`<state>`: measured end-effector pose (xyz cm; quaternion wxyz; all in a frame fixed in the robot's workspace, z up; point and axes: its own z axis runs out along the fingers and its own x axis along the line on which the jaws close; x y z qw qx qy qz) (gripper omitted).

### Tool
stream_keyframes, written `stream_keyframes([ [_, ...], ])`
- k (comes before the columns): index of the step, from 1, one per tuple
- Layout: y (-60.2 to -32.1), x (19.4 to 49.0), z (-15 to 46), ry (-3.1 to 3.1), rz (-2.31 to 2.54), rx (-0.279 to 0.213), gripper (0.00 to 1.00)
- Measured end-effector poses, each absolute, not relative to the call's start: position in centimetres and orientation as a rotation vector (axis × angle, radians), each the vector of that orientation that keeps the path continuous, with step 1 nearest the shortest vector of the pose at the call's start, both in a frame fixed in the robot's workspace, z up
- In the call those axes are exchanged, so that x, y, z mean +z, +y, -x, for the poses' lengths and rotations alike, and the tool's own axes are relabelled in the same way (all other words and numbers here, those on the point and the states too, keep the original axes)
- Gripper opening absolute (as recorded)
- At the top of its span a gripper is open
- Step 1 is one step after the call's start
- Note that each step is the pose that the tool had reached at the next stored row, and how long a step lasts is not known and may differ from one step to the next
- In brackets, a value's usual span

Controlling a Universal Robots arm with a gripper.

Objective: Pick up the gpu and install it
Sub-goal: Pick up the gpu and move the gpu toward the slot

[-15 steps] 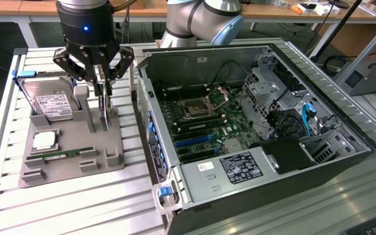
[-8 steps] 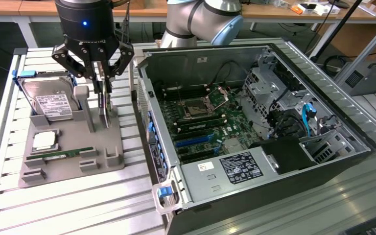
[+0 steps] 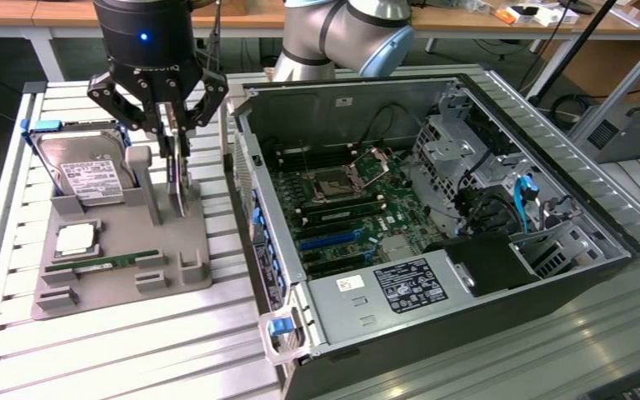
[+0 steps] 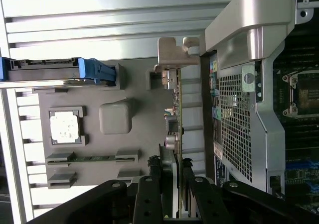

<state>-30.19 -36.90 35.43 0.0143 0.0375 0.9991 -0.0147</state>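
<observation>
Plainly, the tool (image 3: 171,152) grips the gpu (image 3: 181,190) standing in the grey tray (image 3: 103,292) — hard drive (image 3: 90,175) alongside.

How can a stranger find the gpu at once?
Find the open computer case; on the exterior view's left of it lies a grey tray. The gpu stands on edge at the tray's side nearest the case, under the end effector. Unlike the labelled hard drive and the green memory stick, it is thin and dark.

Slatted metal table (image 3: 131,350), grey parts tray (image 3: 131,227), open computer case (image 3: 342,92)
</observation>
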Motion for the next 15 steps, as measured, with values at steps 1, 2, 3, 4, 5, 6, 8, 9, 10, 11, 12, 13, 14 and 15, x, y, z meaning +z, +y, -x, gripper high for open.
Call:
stream_keyframes([
  [1, -36.9, 35.46, 30.19, 3.11, -0.117, -0.046, 0.27],
  [2, -36.9, 35.47, 30.19, 3.11, -0.117, -0.046, 0.27],
  [3, -36.91, 35.48, 30.19, 3.11, -0.117, -0.046, 0.27],
  [4, -36.91, 35.51, 30.19, 3.111, -0.117, -0.046, 0.27],
  [5, -36.9, 35.52, 30.19, 3.11, -0.117, -0.046, 0.27],
  [6, -36.91, 35.57, 30.19, 3.11, -0.117, -0.046, 0.27],
  [8, -36.9, 35.67, 30.19, 3.11, -0.117, -0.046, 0.27],
  [9, -36.9, 35.71, 30.19, 3.11, -0.117, -0.046, 0.27],
  [10, -36.9, 35.74, 30.19, 3.11, -0.117, -0.046, 0.27],
  [11, -36.9, 35.77, 30.19, 3.11, -0.117, -0.046, 0.27],
  [12, -36.9, 35.79, 30.19, 3.11, -0.117, -0.046, 0.27],
  [13, -36.9, 35.82, 30.19, 3.11, -0.117, -0.046, 0.27],
  [14, -36.9, 35.86, 30.19, 3.11, -0.117, -0.046, 0.27],
  [15, -36.9, 35.88, 30.19, 3.11, -0.117, -0.046, 0.27],
])
